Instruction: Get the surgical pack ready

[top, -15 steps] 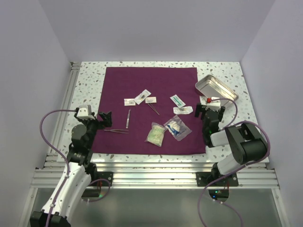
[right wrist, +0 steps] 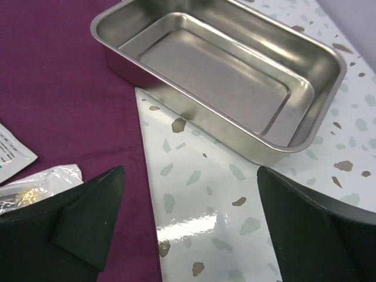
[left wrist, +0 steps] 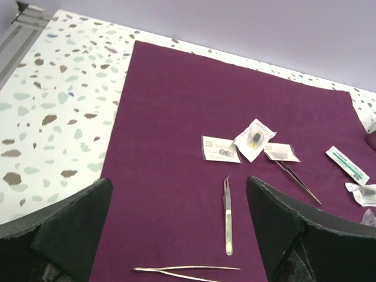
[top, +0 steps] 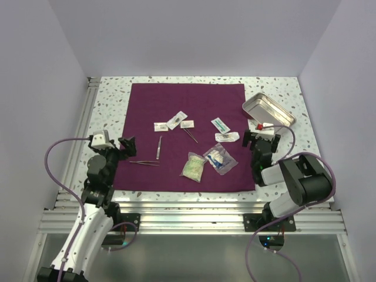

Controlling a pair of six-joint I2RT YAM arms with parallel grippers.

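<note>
Both pincers were spread wide, gripping nothing. The left pincer [left wrist: 176,235] hovered at the near left edge of the surgical pack [top: 188,111] — that plum cloth lay flat as an open sheet on the bench [top: 108,100], strewn with tweezers [left wrist: 227,217] and small packets [left wrist: 254,138]. The right pincer [right wrist: 188,229] hung at the cloth's right edge, touching nothing — the steel tray [right wrist: 217,76] sat just ahead, its left end at the cloth's edge.

Print on packets [top: 176,119] too tiny to read, surgical pack [left wrist: 176,129] cropped by left wrist view's edge
</note>
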